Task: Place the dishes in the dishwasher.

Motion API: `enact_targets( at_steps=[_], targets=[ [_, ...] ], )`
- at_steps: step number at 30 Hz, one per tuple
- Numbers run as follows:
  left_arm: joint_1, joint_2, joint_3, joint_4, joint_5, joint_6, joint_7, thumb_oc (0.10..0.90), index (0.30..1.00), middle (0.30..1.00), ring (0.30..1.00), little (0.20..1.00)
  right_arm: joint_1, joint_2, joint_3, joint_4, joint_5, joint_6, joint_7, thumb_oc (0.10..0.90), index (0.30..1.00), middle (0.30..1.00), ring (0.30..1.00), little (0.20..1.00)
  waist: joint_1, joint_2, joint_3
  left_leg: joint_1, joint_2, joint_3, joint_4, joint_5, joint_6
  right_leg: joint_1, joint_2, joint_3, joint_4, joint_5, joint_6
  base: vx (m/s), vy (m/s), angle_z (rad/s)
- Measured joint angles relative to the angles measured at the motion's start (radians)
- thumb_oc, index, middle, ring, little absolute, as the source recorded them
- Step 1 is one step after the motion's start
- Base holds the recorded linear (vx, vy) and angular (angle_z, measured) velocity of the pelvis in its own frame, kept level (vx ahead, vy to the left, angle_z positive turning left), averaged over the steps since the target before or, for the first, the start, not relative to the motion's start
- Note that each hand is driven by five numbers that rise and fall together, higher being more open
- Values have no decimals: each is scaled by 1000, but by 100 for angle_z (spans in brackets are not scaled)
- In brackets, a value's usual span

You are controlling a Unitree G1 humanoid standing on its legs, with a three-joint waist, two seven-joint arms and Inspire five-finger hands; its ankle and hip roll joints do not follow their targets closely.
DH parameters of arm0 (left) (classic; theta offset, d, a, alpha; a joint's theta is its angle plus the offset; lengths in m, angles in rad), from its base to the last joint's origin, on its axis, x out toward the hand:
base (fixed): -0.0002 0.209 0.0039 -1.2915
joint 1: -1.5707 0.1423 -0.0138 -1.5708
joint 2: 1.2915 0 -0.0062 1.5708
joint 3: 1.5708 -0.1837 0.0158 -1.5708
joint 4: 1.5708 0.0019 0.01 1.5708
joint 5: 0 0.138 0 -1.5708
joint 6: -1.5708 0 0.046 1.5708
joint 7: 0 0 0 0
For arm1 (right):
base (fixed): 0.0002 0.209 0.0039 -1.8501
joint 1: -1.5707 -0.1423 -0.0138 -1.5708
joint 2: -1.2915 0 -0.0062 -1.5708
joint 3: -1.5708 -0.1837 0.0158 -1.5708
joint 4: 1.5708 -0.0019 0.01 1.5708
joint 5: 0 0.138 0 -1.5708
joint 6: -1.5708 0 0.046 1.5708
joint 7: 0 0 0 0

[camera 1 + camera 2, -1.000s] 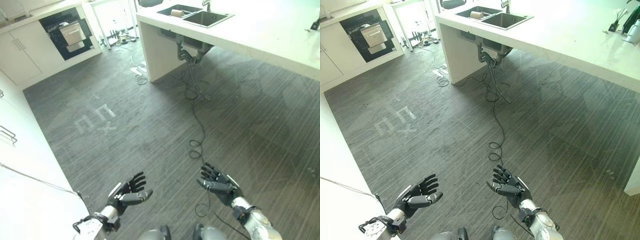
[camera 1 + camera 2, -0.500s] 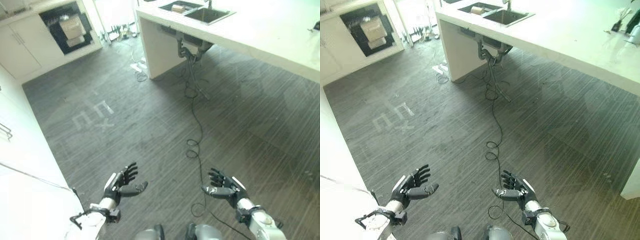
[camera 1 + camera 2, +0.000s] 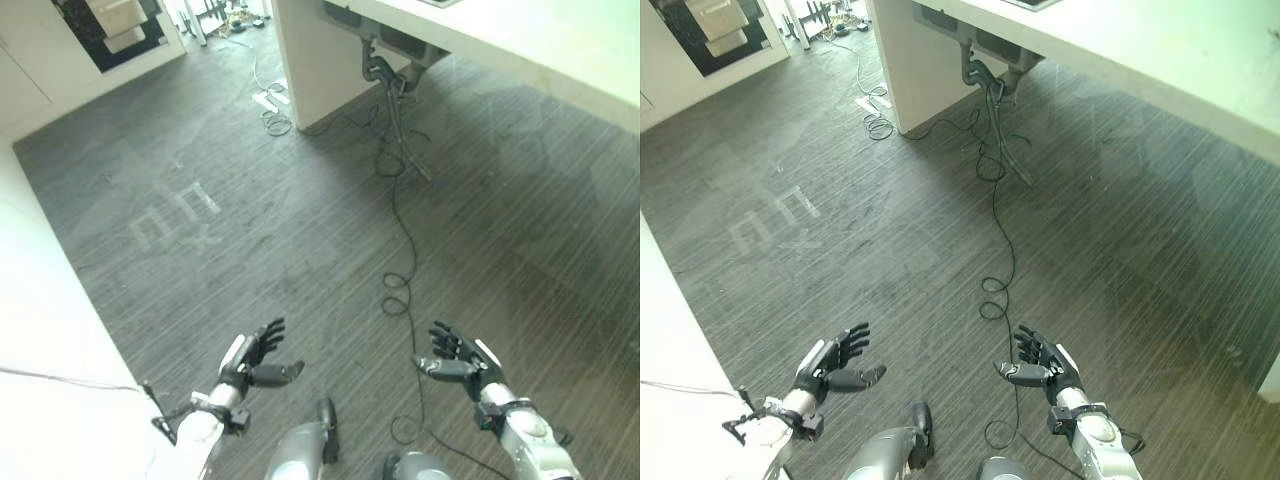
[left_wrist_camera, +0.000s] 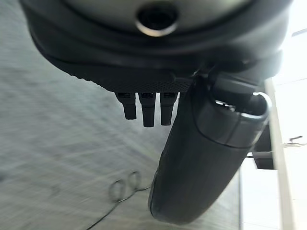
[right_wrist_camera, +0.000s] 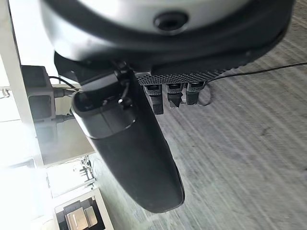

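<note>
Left hand: we see our left hand (image 3: 255, 358) at the lower left of the left eye view, held over the floor with its fingers spread and straight and the thumb standing out to the side; it holds nothing.
Right hand: our right hand (image 3: 462, 359) sits at the lower right of the same view, also over the floor, fingers relaxed and apart, thumb pointing toward the left hand; it is empty too.
Hands together: we hold the two well apart, palms roughly facing each other.
Wrist views: our left wrist view looks along straight fingers (image 4: 148, 109) to the floor beyond; the right wrist view shows straight fingers (image 5: 173, 94) in the same way.
Floor: dark grey striped floor (image 3: 260, 240) takes up the middle of the frame, with pale tape marks (image 3: 175, 218) at the left of centre.
Counter: we see a white counter (image 3: 560, 40) across the upper right, with grey drain pipes (image 3: 385, 62) hanging under it near the top centre.
Dishwasher: we make out a dark opening (image 3: 105, 25) in the white cabinets at the upper left corner, with a pale box shape inside; we cannot tell whether this is the dishwasher.
Dishes: we cannot make out any dishes; neither hand carries one.
</note>
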Motion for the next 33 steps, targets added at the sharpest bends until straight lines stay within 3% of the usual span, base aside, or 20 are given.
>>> enact_targets(
  at_steps=[2, 3, 5, 7, 9, 11, 12, 14, 15, 16, 17, 18, 19, 20, 21, 23, 25, 26, 30, 33],
  targets=[
    [3, 76, -39, -50, 14, -17, 30, 800, 900, 900, 900, 900, 30, 38, 17, -41, -4, -35, -4, 800, 900, 900, 900, 900, -8, -11, -34, 54, -54, 60, 4, -152, 33, -263, -160, 22, 530, 117, 16, 305, 191, 26],
    [12, 71, -41, -51, 14, -1, 54, 800, 900, 900, 900, 900, 22, 22, 36, -76, -4, -38, -1, 800, 900, 900, 900, 900, -11, 30, -35, 67, -51, 63, -2, -172, 44, -352, -139, -2, 520, 86, 1, 392, 6, -32],
    [13, 68, -44, -50, 17, 4, 61, 800, 900, 900, 900, 900, 16, 20, 44, -96, -4, -48, 4, 800, 900, 900, 900, 900, -48, 75, -18, 113, -67, 41, -83, -144, 28, -417, -34, -38, 306, 26, -14, 333, -101, 19],
    [17, 62, -44, -51, 39, 7, 58, 800, 900, 900, 900, 900, 44, 10, 41, -76, -4, -43, 3, 800, 900, 900, 900, 900, -89, 75, -18, 199, -101, 2, -189, -129, -10, -402, 74, -77, -50, 36, -46, 437, -116, 66],
    [19, 59, -41, -38, 44, 8, 59, 800, 900, 900, 900, 900, 42, -14, 39, -43, -2, -45, 9, 800, 900, 900, 900, 900, -81, 46, -13, 249, -135, 18, -196, -218, -153, -430, 87, -163, -242, 76, -96, 450, -134, 20],
    [23, 68, -39, -22, 53, 12, 45, 800, 900, 900, 900, 900, 44, -13, -5, -3, -1, -49, 15, 800, 900, 900, 900, 900, -109, 3, -3, 286, -181, 20, -123, -289, 59, -505, 14, -184, -256, 120, -72, 507, -154, 38],
    [23, 68, -39, -22, 53, 12, 45, 800, 900, 900, 900, 900, 44, -13, -5, -3, -1, -49, 15, 800, 900, 900, 900, 900, -109, 3, -3, 286, -181, 20, -123, -289, 59, -505, 14, -184, -256, 120, -72, 380, -158, -3],
    [96, 22, -36, -1, 79, 30, 41, 800, 900, 900, 900, 900, 56, -22, -49, -1, -1, -44, 23, 800, 900, 900, 900, 900, -112, 51, -6, 374, -222, 23, -104, -315, -40, -525, 91, -240, -196, 109, -288, 310, -194, -52],
    [112, 29, -36, -2, 84, 27, 36, 800, 900, 900, 900, 900, 68, -17, -45, -9, -1, -44, 26, 800, 900, 900, 900, 900, -109, 12, -12, 366, -252, 20, -19, -301, -106, -468, 86, -205, -253, 101, -365, 542, -268, -35],
    [116, 12, -35, 14, 91, 28, 34, 800, 900, 900, 900, 900, 64, -30, -49, 2, -1, -39, 25, 800, 900, 900, 900, 900, -103, 14, -3, 329, -219, -17, 150, -371, -137, -425, 77, -116, -272, 270, -335, 703, -337, 36],
    [112, 36, -24, -13, 90, 18, 38, 800, 900, 900, 900, 900, 71, -15, -38, 5, -2, -35, 21, 800, 900, 900, 900, 900, -96, 0, -6, 266, -68, -120, 228, -433, -229, -377, 96, -1, -241, 241, -296, 655, -325, 50],
    [116, 31, -18, -46, 89, 16, 46, 800, 900, 900, 900, 900, 70, -28, -37, -14, -3, -39, 23, 800, 900, 900, 900, 900, -89, 2, -10, 259, -7, -153, 101, -409, -232, -378, 60, 2, -141, 202, -282, 568, -312, 33],
    [143, 15, -17, -64, 85, 11, 48, 800, 900, 900, 900, 900, 63, -63, -33, -41, -3, -42, 31, 800, 900, 900, 900, 900, -82, 26, -38, 309, -13, -136, 2, -409, -215, -418, 45, -39, -39, 148, -250, 485, -325, -43],
    [177, 8, -19, -64, 81, 12, 46, 800, 900, 900, 900, 900, 39, -80, -7, -52, -3, -58, 39, 800, 900, 900, 900, 900, -75, 49, -76, 368, -47, -114, -32, -350, -296, -400, 87, -83, -5, 44, -266, 387, -282, -61],
    [169, 30, -13, -64, 78, 14, 44, 800, 900, 900, 900, 900, 32, -65, -8, -52, -3, -75, 49, 800, 900, 900, 900, 900, -63, -12, -81, 286, -117, -99, 183, -269, -326, -331, 86, -75, -85, -3, -336, 409, -304, -31],
    [145, -18, -21, -53, 77, 15, 36, 800, 900, 900, 900, 900, 23, -81, -20, -29, -4, -79, 48, 800, 900, 900, 900, 900, -42, 21, -67, 58, -61, -76, 590, -96, -259, -253, 89, -15, -139, -4, -300, 300, -184, -35],
    [143, -2, -16, -59, 77, 15, 19, 800, 900, 900, 900, 900, 29, -75, -15, -8, -4, -79, 52, 800, 900, 900, 900, 900, -25, 6, -61, -69, 6, -58, 689, -78, -229, -178, 90, 15, -161, -40, -285, 322, -29, -43],
    [142, -2, -17, -58, 77, 15, 16, 800, 900, 900, 900, 900, 30, -71, -17, 1, -4, -78, 45, 800, 900, 900, 900, 900, -24, -3, -53, -114, 13, -66, 644, -88, -188, -132, 85, 29, -183, -47, -262, 355, 74, -54],
    [144, 2, -25, -19, 83, 13, 14, 800, 900, 900, 900, 900, 16, -48, 5, 4, -3, -88, 32, 800, 900, 900, 900, 900, -28, -18, -48, -101, -19, -80, -129, -15, -109, 40, 63, 122, -266, -81, -128, 444, 182, -83],
    [142, 2, -27, -19, 83, -8, 11, 800, 900, 900, 900, 900, 15, -51, 32, 25, -2, -93, 8, 800, 900, 900, 900, 900, 0, -1, -52, -163, -33, -276, -286, 33, -148, 138, 42, 192, -344, -127, -81, 414, 177, -79]
  ],
)
